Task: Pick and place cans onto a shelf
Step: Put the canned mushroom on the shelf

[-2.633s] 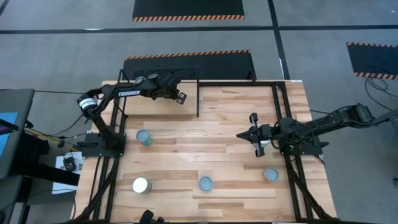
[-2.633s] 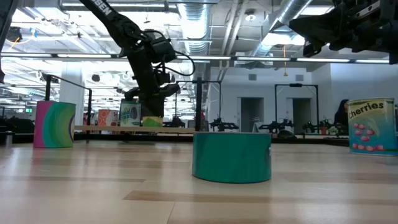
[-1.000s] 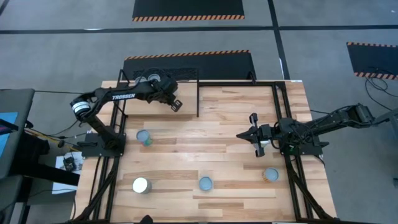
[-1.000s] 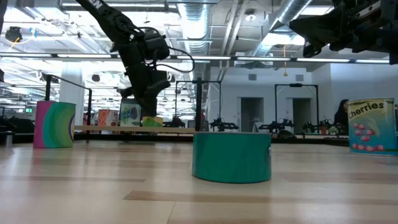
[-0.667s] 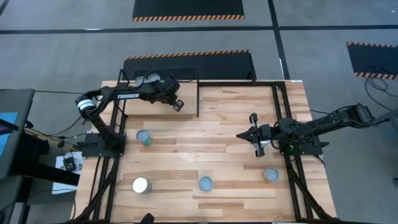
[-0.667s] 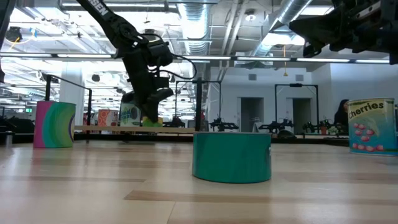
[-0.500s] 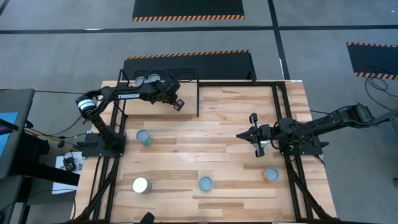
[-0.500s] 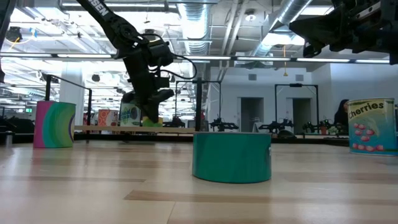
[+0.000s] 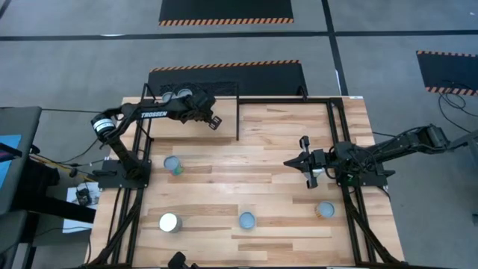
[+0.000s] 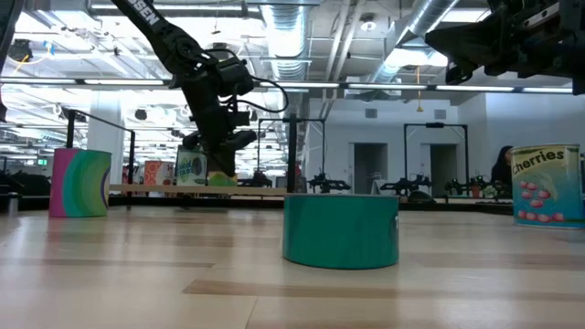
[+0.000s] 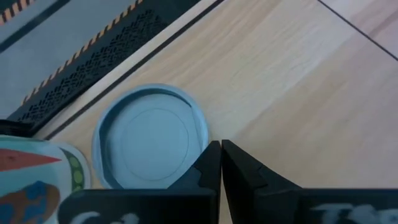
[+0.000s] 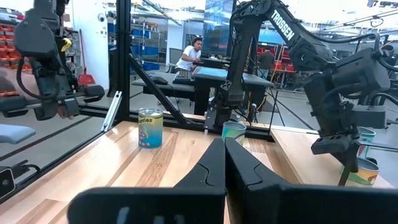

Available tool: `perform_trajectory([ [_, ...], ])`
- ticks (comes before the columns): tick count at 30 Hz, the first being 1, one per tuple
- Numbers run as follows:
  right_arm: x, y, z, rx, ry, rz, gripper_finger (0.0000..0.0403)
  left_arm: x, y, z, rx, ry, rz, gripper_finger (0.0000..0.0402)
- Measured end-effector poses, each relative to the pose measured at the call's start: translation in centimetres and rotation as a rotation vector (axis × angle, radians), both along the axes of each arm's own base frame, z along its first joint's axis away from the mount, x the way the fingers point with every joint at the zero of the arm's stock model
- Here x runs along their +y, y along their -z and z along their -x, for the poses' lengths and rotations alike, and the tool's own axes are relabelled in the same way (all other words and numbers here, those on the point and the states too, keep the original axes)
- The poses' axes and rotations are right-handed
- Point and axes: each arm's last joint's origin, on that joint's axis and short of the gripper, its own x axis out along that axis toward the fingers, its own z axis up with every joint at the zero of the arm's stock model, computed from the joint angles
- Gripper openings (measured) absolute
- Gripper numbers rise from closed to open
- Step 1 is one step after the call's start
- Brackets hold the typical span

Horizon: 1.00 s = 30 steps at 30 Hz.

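Cans number six in the high view. Four stand on the table [image 9: 261,161]: one [image 9: 172,164] near the left arm's base, a white-topped one [image 9: 169,222] at the front left, one [image 9: 246,220] at the front middle, and one [image 9: 324,210] at the front right. Two more [image 9: 173,95] sit side by side on the shelf [image 9: 224,88] at the back left, partly hidden by the left arm. The left gripper [image 9: 213,119] is over the shelf. The right gripper [image 9: 297,162] hangs over the table's right half, well apart from every can.

The low view shows a teal can [image 10: 341,229] in the middle foreground, a pink and green one [image 10: 79,183] at the left, and a pale-blue "cherries" can [image 10: 547,185] at the right. Three cans [image 10: 194,169] show far back on the shelf, behind the left gripper [image 10: 222,155], which hangs in the air in front of them. The right gripper [image 10: 466,47] is high at the upper right.

In the left wrist view, the left gripper [image 11: 221,154] has its fingers pressed together, holding nothing. Just past the tips is one pale-blue can top [image 11: 150,139] on the shelf [image 11: 286,74], with a second, brightly labelled can [image 11: 37,180] touching or just beside it.

In the right wrist view, the right gripper [image 12: 224,151] is likewise closed on nothing. Four cans show here: two on the table [image 12: 155,165], one [image 12: 150,127] with a yellow-green label and one [image 12: 234,131] behind the fingertips, and two [image 12: 362,152] beyond, under the left gripper [image 12: 339,140]. A person [image 12: 188,56] sits in the room behind.
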Motion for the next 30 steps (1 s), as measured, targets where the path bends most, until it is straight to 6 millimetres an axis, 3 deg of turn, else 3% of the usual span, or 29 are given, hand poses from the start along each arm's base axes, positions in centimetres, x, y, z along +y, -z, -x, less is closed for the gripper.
perform_trajectory([
  [8,0.0,0.0,0.0,0.000,0.001,0.004,0.0011,-1.2,-0.9,-0.9,0.050,0.112,0.049,0.0002],
  [17,0.0,0.0,0.0,0.000,0.000,-0.001,0.0011,-1.5,-0.5,0.4,0.232,-0.021,0.020,0.0002],
  [24,0.0,0.0,0.0,0.000,0.000,-0.001,0.0011,-0.9,-0.4,0.2,0.218,-0.049,-0.021,0.0002],
  [30,0.0,0.0,0.0,0.005,0.000,0.000,0.0011,-0.3,1.1,-0.2,0.236,-0.051,-0.020,0.0002],
])
